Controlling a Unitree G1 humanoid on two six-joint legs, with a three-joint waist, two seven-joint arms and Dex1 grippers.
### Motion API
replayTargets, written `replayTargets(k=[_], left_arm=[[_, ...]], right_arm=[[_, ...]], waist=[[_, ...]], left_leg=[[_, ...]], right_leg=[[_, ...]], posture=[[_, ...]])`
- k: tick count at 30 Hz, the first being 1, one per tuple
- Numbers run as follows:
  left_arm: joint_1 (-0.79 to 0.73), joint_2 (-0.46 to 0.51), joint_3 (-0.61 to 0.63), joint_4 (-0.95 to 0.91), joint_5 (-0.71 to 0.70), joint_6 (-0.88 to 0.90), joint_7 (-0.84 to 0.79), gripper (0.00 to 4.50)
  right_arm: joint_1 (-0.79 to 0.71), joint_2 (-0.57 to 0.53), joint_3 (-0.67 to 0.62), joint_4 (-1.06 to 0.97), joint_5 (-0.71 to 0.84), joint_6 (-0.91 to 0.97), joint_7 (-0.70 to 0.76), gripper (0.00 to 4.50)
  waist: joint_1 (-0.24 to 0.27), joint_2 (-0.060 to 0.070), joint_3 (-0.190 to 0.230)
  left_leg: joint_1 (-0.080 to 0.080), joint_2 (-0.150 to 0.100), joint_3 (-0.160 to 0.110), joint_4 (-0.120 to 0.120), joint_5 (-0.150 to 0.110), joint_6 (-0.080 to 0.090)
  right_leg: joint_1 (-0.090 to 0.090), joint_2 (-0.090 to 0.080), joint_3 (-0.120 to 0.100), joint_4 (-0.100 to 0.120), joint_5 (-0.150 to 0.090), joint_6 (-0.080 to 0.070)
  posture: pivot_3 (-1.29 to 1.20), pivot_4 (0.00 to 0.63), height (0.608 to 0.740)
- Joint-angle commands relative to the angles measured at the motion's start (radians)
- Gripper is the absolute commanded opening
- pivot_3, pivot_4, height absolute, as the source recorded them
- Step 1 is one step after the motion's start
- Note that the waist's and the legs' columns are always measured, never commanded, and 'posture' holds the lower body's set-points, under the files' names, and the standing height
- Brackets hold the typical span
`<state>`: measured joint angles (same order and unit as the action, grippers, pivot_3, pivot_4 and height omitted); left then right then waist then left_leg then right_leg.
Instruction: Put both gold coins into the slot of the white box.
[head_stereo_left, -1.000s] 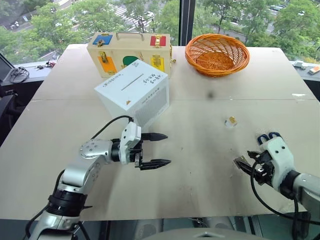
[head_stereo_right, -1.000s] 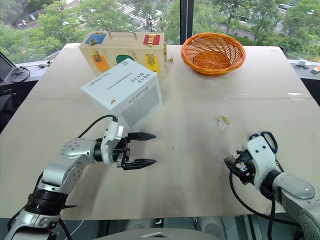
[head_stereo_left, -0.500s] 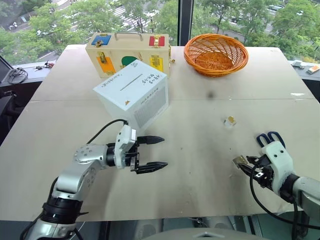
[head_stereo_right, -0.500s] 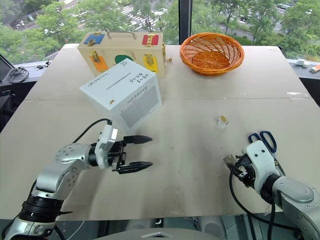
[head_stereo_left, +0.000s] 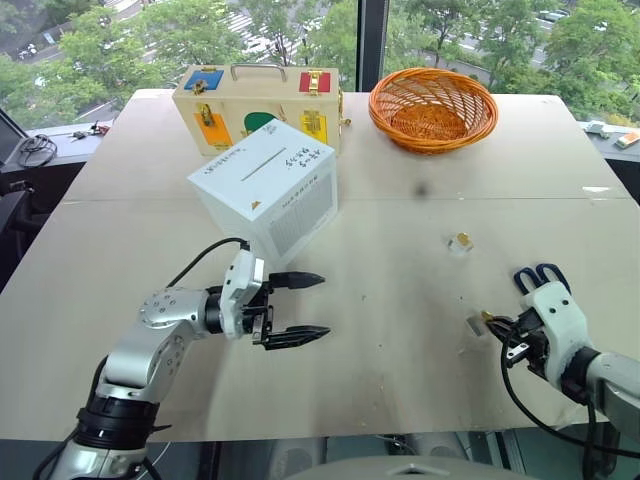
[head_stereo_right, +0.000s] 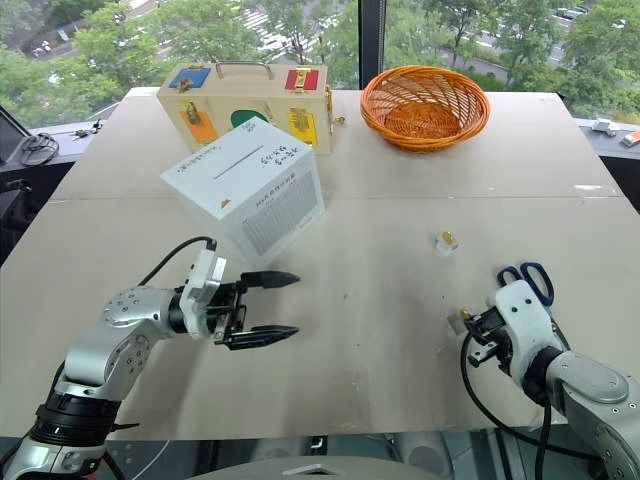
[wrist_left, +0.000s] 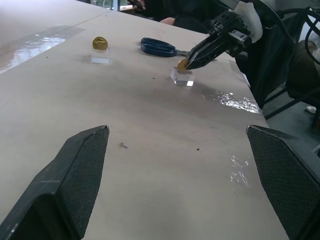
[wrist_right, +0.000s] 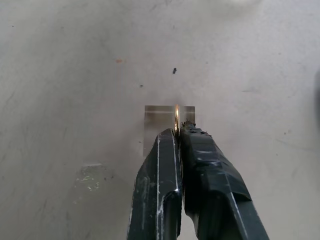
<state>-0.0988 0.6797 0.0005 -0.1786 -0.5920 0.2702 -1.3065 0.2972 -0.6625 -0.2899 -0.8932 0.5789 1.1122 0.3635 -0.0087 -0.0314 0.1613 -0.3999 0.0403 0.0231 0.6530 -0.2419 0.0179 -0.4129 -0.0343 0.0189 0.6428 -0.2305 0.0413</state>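
Now that your right gripper (wrist_right: 176, 131) has clenched on 1 gold coin (wrist_left: 182, 64) near the table's (head_stereo_left: 400, 330) right edge, lift it toward the white box (head_stereo_left: 265, 185); the left gripper (head_stereo_left: 297, 308) is released.

A pale beige tabletop (head_stereo_left: 400, 330) stands before large windows that look out on green trees (head_stereo_left: 120, 40). At its far edge sits a light wooden case (head_stereo_left: 258, 104) with a metal handle and blue, red, orange, green and yellow panels. Beside it, apart, is a round orange wicker basket (head_stereo_left: 433, 108). Near the right edge lie blue-handled scissors (head_stereo_right: 527, 277). Two small clear plastic holders rest on the table: one toward the middle (head_stereo_left: 460, 246), another nearer the scissors (wrist_left: 182, 77).
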Motion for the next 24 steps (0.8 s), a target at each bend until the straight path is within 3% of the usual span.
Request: replayTargets(k=[1, 9, 13, 15, 17, 20, 24], left_arm=[[-0.006, 0.0, 0.015, -0.001, -0.009, -0.026, -0.024, 4.5], [-0.023, -0.004, 0.015, 0.006, -0.036, 0.005, -0.042, 4.5], [-0.064, -0.006, 0.023, -0.007, -0.086, 0.081, -0.03, 4.5], [-0.13, -0.007, 0.022, -0.065, -0.17, 0.201, 0.014, 4.5], [-0.179, -0.008, 0.014, -0.109, -0.227, 0.285, 0.048, 4.24], [-0.22, -0.02, 0.001, -0.143, -0.251, 0.339, 0.087, 3.22], [-0.253, -0.031, -0.013, -0.16, -0.266, 0.383, 0.107, 3.22]], right_arm=[[0.0, -0.005, -0.006, -0.013, -0.002, -0.012, 0.003, 0.05], [-0.002, -0.001, -0.068, -0.039, 0.025, -0.079, 0.046, 0.05], [-0.022, 0.001, -0.154, -0.069, 0.127, -0.101, 0.098, 0.05], [-0.067, -0.034, -0.17, -0.102, 0.233, -0.103, 0.148, 0.05], [-0.133, -0.065, -0.135, -0.114, 0.315, -0.094, 0.168, 0.0], [-0.261, -0.082, -0.012, -0.099, 0.356, -0.085, 0.152, 0.0], [-0.416, -0.07, 0.148, -0.046, 0.33, -0.084, 0.126, 0.0]], waist=[[0.0, 0.0, 0.0], [0.0, 0.0, 0.0], [0.001, 0.0, 0.0], [0.001, 0.0, 0.0], [-0.001, 0.0, 0.0], [-0.006, 0.0, 0.0], [-0.006, 0.0, 0.001]], left_leg=[[0.0, 0.0, 0.0, 0.0, 0.0, 0.0], [0.0, 0.0, 0.0, 0.0, 0.0, 0.0], [0.0, 0.0, 0.0, 0.0, 0.0, 0.0], [0.0, 0.0, 0.0, 0.0, 0.0, 0.0], [0.0, 0.0, -0.001, 0.001, 0.0, 0.0], [0.001, 0.0, 0.0, 0.001, 0.0, 0.0], [0.0, 0.0, -0.001, 0.0, 0.0, 0.0]], right_leg=[[0.0, 0.0, 0.0, 0.0, 0.0, 0.0], [0.0, 0.0, 0.0, 0.0, 0.0, 0.0], [0.0, 0.0, 0.0, 0.0, 0.0, 0.0], [0.0, 0.0, 0.0, 0.0, 0.0, 0.0], [0.0, 0.001, -0.001, 0.0, 0.0, 0.0], [0.001, 0.001, 0.0, 0.0, 0.0, 0.0], [0.001, 0.002, 0.0, 0.0, 0.0, 0.0]], posture=[[0.0, 0.15, 0.74], [0.0, 0.15, 0.74], [0.0, 0.15, 0.74], [0.0, 0.15, 0.74], [0.0, 0.15, 0.74], [0.0, 0.15, 0.74], [0.0, 0.15, 0.74]])
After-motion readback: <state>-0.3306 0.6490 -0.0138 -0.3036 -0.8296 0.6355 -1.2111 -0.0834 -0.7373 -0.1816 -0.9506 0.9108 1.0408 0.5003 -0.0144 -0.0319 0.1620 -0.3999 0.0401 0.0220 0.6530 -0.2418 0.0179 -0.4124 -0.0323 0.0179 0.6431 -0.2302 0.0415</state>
